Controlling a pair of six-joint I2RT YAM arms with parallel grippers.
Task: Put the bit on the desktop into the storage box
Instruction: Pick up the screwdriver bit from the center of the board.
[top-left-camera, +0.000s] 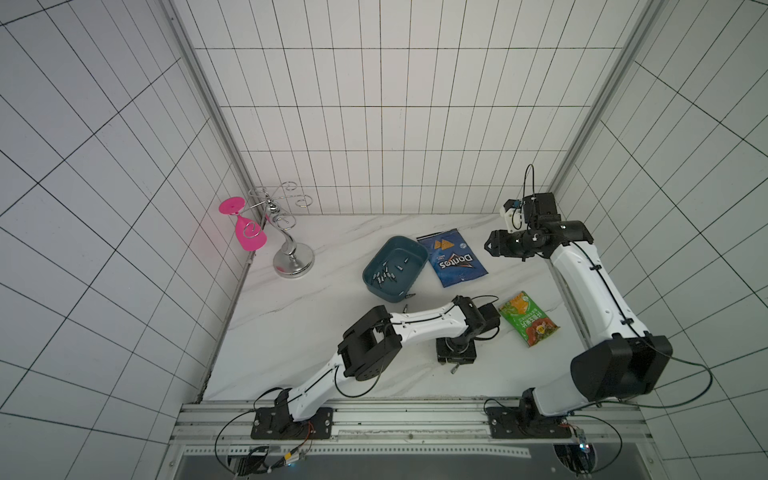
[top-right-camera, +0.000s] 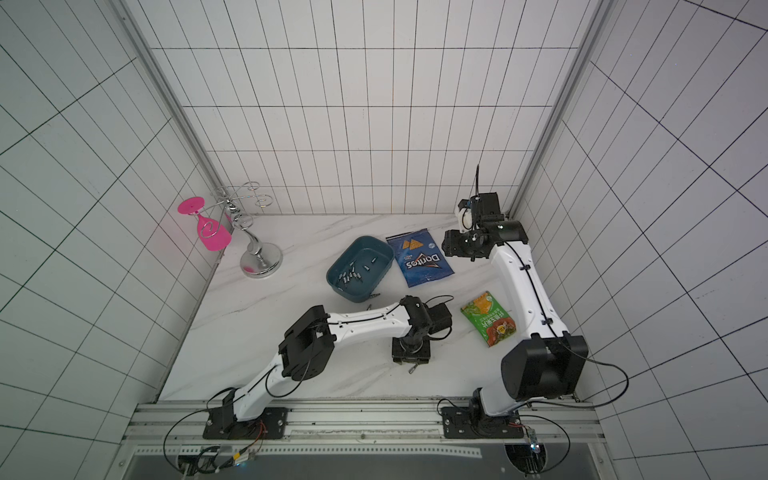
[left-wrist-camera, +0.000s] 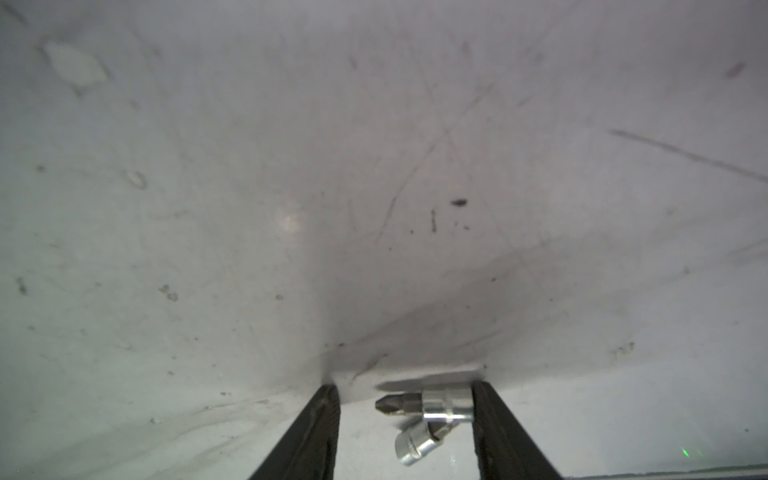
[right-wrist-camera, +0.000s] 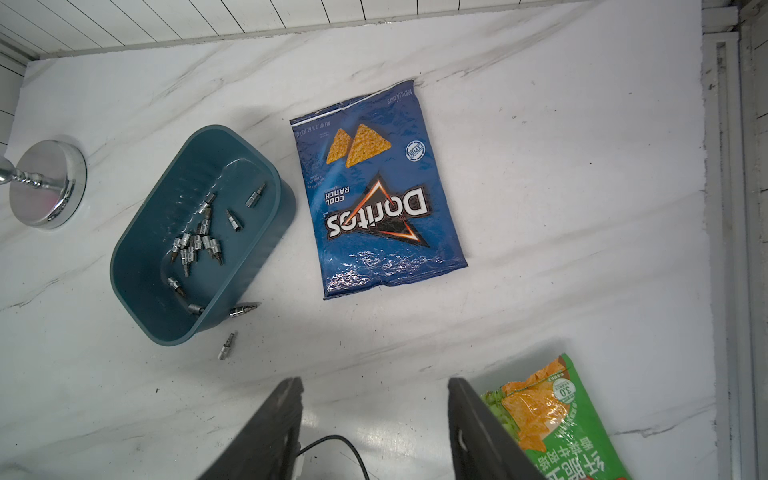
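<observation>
The teal storage box (top-left-camera: 376, 286) (right-wrist-camera: 137, 266) stands mid-desktop with several silver bits inside. Two bits lie loose on the white desktop (top-left-camera: 299, 332) just by its near wall: one (right-wrist-camera: 244, 309) against the wall, the other (right-wrist-camera: 226, 345) a little off it. My left gripper (top-left-camera: 455, 360) (left-wrist-camera: 405, 392) points straight down at the front centre, open. Between its fingers lie two more bits, one (left-wrist-camera: 428, 405) touching a finger (left-wrist-camera: 490, 415), the other (left-wrist-camera: 417, 446) beside it. My right gripper (top-left-camera: 489, 246) (right-wrist-camera: 376, 384) hovers open and empty at the back right.
A blue Doritos bag (top-left-camera: 451, 257) lies right of the box. A green snack bag (top-left-camera: 528, 318) lies beside the left gripper. A chrome stand (top-left-camera: 293, 259) holding a pink glass (top-left-camera: 249, 235) is at the back left. My left forearm (top-left-camera: 415, 326) spans the front.
</observation>
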